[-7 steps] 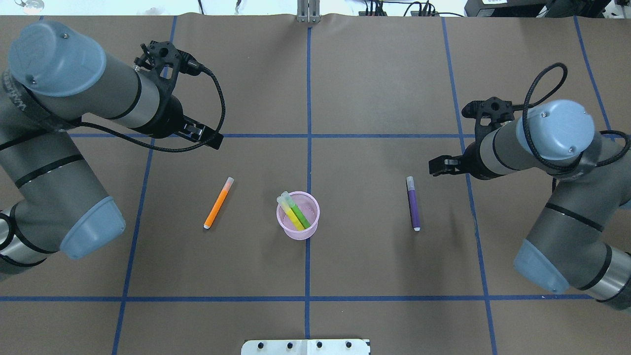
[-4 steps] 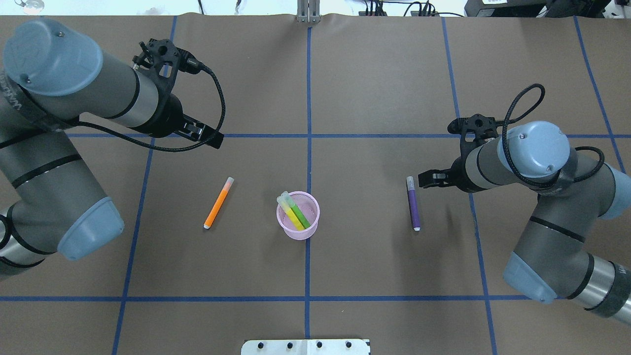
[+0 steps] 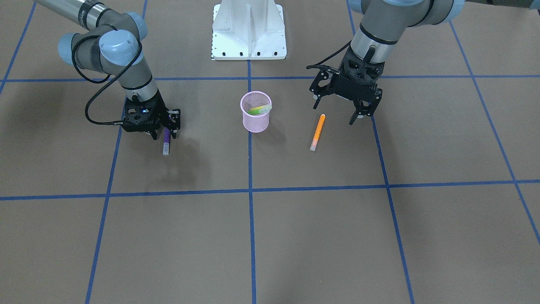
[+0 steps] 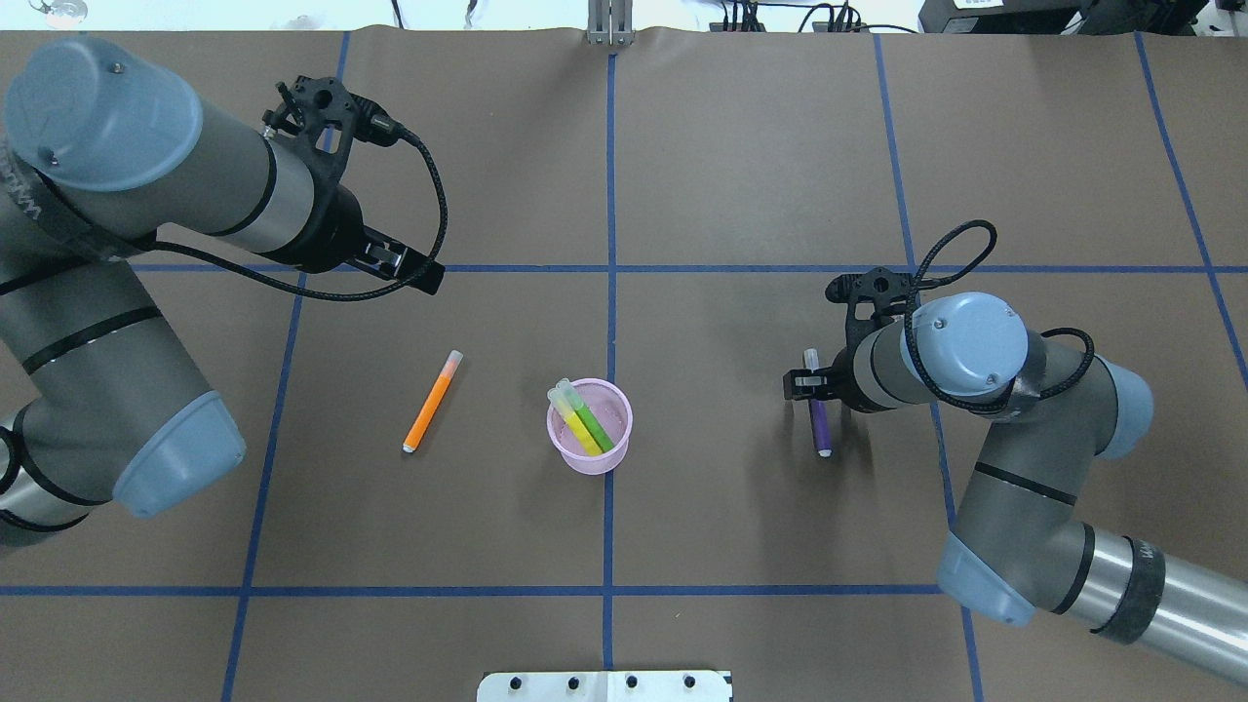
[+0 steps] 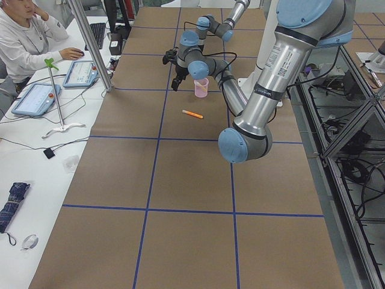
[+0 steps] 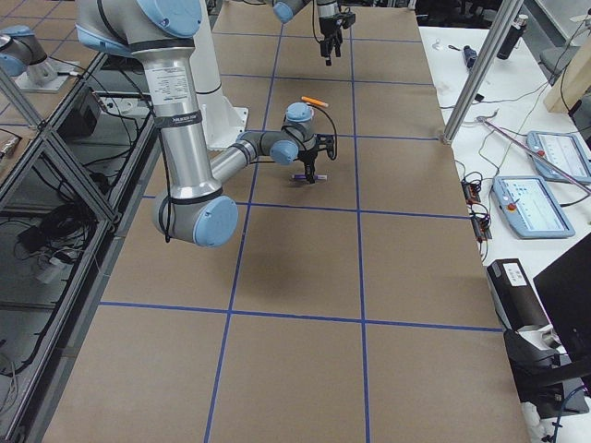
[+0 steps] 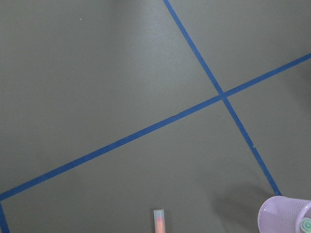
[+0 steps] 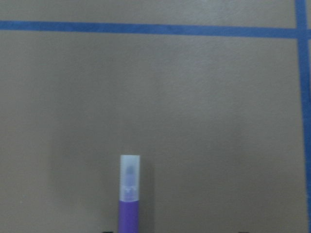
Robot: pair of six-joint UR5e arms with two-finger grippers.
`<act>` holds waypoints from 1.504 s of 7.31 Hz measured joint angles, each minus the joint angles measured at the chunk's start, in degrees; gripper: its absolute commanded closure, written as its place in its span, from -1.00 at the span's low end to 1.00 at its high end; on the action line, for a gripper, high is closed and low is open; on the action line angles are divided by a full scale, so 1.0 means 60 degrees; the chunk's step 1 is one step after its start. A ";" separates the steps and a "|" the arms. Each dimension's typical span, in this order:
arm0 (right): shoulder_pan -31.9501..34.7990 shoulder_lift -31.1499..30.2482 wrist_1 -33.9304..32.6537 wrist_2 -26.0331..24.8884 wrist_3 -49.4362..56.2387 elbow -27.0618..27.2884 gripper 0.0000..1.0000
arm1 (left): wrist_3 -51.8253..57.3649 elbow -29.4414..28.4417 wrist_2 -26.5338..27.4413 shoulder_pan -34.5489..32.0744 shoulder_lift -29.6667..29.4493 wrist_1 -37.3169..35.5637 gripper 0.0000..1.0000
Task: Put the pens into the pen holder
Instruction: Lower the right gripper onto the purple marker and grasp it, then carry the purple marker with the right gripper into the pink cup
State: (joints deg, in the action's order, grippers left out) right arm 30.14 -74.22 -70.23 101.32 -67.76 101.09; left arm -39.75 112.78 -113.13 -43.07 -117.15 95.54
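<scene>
Right gripper has dropped over purple pen, right of pen holder; jaws spread, straddling barrel across its long axis; left gripper open, farther off

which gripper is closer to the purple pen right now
Right. The right gripper sits over the purple pen, jaws open either side of it. The left gripper hangs far off, beyond the pen holder and orange pen.
</scene>
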 measured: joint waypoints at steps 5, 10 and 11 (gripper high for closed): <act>0.0005 0.0021 0.0000 0.0042 0.0043 -0.0096 0.71 | -0.0026 0.0000 0.0003 0.0020 0.0026 0.0000 -0.99; 0.0035 0.0079 -0.0009 -0.0049 0.0038 0.0160 1.00 | -0.0018 -0.0002 0.0002 0.0026 0.0027 0.0000 -0.99; 0.0089 0.0156 -0.0009 -0.0351 0.0067 0.0365 1.00 | 0.0033 -0.0007 0.0002 0.0027 0.0027 0.0004 -0.99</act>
State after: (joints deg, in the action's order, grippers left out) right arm 30.68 -73.29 -70.28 99.21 -67.36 103.27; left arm -39.55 112.74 -113.12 -42.91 -116.98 95.56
